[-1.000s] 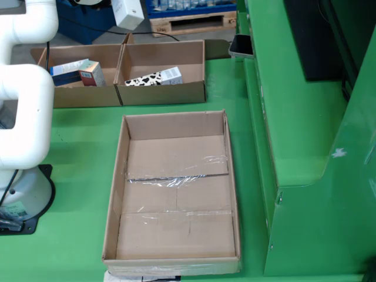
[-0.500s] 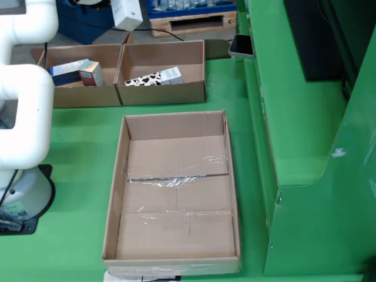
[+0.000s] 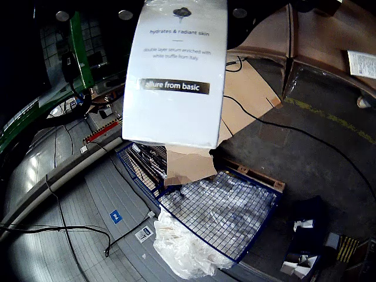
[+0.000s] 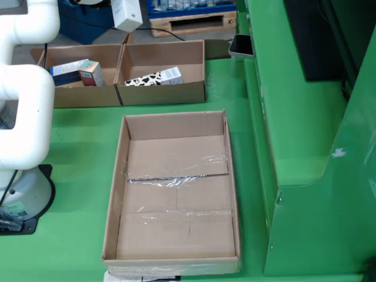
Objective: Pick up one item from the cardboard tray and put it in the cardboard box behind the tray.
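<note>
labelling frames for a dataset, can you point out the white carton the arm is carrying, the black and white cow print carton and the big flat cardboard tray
white carton (image 3: 176, 76): gripper view, its printed front face.
black and white cow print carton (image 4: 147, 79): fixed view, its patterned side, inside the right-hand box.
big flat cardboard tray (image 4: 176, 155): fixed view, bare floor of the tray.

- The white carton (image 3: 176, 70), upper middle of the wrist view, is glossy printed card with a sheen and a black label band; in the still view (image 4: 127, 13) it shows at the top edge.
- The cardboard tray (image 4: 115, 194) is matt brown corrugated board, its floor patched with shiny clear tape (image 4: 176, 181).
- The two cardboard boxes (image 4: 163, 93), upper left of the still view, are the same matt board.
- The counter (image 4: 76, 147) is smooth green painted surface with a soft sheen.
- The robot arm (image 4: 23, 88) is smooth glossy white plastic.
- The blue wire cage (image 3: 217, 205), lower middle of the wrist view, is painted metal mesh, with crinkled clear plastic film (image 3: 176, 247) beside it.
</note>
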`<action>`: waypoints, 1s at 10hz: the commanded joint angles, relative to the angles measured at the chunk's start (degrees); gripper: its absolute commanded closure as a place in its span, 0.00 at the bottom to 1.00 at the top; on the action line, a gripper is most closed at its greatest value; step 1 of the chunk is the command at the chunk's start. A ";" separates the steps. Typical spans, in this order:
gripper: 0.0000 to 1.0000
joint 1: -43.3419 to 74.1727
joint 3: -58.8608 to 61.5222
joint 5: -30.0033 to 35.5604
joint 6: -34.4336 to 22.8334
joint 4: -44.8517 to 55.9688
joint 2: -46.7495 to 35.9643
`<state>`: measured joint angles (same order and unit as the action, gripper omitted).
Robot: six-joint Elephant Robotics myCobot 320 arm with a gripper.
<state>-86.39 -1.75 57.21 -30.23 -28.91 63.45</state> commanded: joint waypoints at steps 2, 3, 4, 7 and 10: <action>1.00 5.17 1.75 23.84 2.61 -0.66 -3.92; 1.00 7.15 1.75 32.54 3.17 1.13 -4.58; 1.00 7.15 1.75 32.54 3.18 1.13 -4.58; 1.00 8.92 1.75 40.34 2.96 2.94 -4.96; 1.00 9.46 1.75 41.91 2.62 2.70 -4.72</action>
<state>-77.95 -1.75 82.17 -27.15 -26.01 61.61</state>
